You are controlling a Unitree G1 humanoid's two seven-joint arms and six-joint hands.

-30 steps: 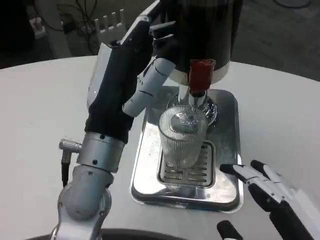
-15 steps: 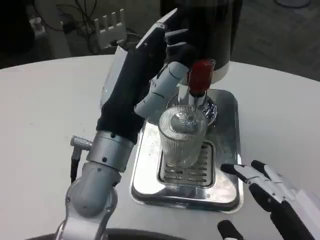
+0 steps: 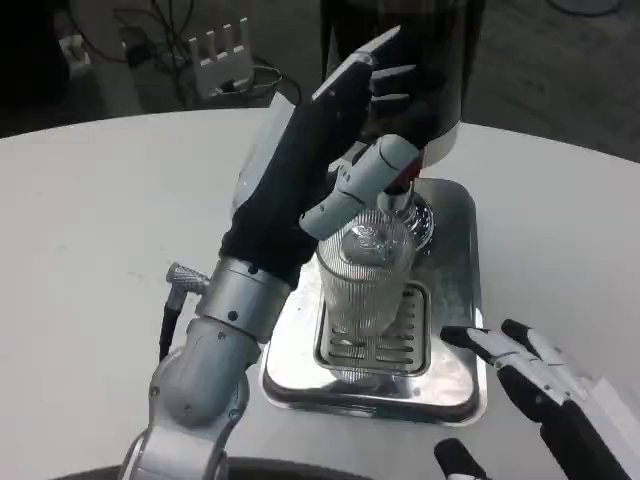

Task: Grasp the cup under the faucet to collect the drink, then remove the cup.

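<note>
Left hand nearer one cup

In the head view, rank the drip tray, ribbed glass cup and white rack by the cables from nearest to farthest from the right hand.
From the right hand:
1. Drip tray, just left of the fingertips.
2. Ribbed glass cup, on the tray's grate.
3. White rack, far corner, off the table.

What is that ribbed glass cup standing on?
The ribbed glass cup stands on a slotted grate set in a shiny metal drip tray, right below the faucet. The grate under its base is open.
</note>
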